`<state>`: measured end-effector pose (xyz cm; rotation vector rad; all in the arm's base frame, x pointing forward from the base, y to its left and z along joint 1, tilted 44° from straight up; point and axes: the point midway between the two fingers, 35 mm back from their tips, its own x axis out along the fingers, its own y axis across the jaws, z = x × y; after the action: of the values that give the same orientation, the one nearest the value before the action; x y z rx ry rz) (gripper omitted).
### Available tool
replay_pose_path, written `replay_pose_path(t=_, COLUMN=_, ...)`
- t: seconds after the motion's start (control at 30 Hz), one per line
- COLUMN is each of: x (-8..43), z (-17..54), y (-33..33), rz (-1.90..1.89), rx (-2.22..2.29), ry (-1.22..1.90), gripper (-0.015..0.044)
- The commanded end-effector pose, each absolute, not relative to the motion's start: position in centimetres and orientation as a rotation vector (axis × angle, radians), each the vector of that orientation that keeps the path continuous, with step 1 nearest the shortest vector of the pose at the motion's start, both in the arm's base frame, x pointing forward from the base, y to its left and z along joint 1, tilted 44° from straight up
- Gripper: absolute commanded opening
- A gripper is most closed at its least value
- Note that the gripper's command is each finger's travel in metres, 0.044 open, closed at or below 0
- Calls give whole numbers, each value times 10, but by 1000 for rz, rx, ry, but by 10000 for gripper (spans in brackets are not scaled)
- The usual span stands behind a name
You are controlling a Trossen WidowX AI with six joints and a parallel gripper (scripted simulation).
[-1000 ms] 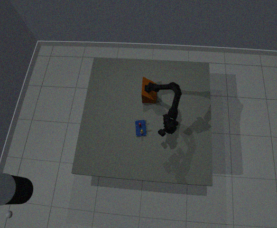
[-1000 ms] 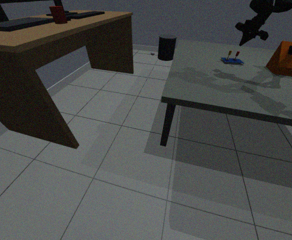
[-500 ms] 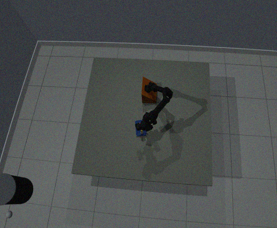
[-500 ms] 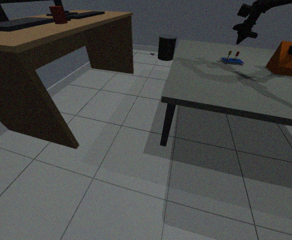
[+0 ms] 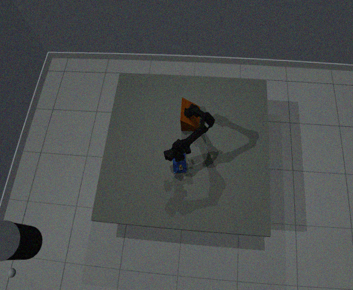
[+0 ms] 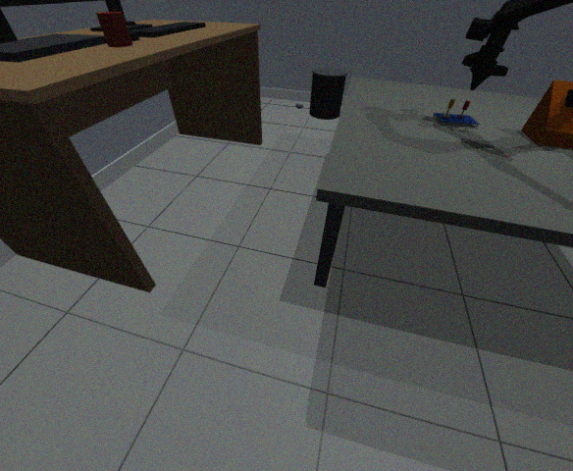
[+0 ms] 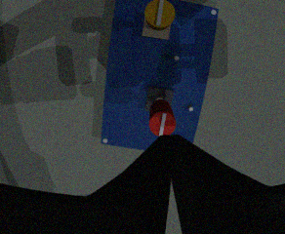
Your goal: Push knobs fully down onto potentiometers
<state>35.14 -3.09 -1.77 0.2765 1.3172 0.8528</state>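
Two knobs stand proud of the board [image 5: 176, 170] [image 6: 455, 120] [image 7: 133, 88]; your fingers [image 6: 473, 86], closed on nothing, hang above it, the red knob [image 6: 465, 105] [image 7: 162, 124] just ahead of their tips in the wrist view.

Desk [image 6: 139, 61]: wood-look top, smooth, dull. Work table [image 5: 139, 193] [image 6: 408, 167]: matt gray top, smooth. Circuit board [image 5: 176, 170] [image 6: 454, 120] [image 7: 128, 68]: blue, smooth. Red knob [image 6: 465, 105] [image 7: 162, 124]: plastic-looking. Floor tiles [image 5: 317, 196] [image 6: 216, 213]: smooth, low sheen. Waste bin [image 5: 29, 241] [image 6: 326, 96]: matt black side.
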Motion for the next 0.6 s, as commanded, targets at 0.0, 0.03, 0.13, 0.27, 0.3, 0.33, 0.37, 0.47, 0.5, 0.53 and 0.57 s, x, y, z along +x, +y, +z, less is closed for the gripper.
replay_pose_path(t=0.0, x=346, z=-30, y=-21, rz=862, rx=290, ry=1339, gripper=0)
replay_pose_path(t=0.03, x=346, z=-30, y=-21, rz=862, rx=290, ry=1339, gripper=0)
replay_pose_path(t=0.13, x=346, z=-30, y=-21, rz=862, rx=290, ry=1339, gripper=0)
replay_pose_path(t=0.27, x=346, z=-30, y=-20, rz=862, rx=290, ry=1339, gripper=0)
replay_pose_path(t=0.3, x=346, z=-31, y=-20, rz=862, rx=290, ry=1339, gripper=0)
replay_pose_path(t=0.33, x=346, z=-32, y=-19, rz=862, rx=290, ry=1339, gripper=0)
replay_pose_path(t=0.37, x=346, z=-33, y=-18, rz=862, rx=290, ry=1339, gripper=0)
replay_pose_path(t=0.47, x=346, z=-36, y=-15, rz=862, rx=290, ry=1339, gripper=0)
replay_pose_path(t=0.5, x=346, z=-37, y=-14, rz=862, rx=290, ry=1339, gripper=0)
replay_pose_path(t=0.53, x=346, z=-39, y=-12, rz=862, rx=290, ry=1339, gripper=0)
replay_pose_path(t=0.57, x=346, z=-40, y=-11, rz=862, rx=290, ry=1339, gripper=0)
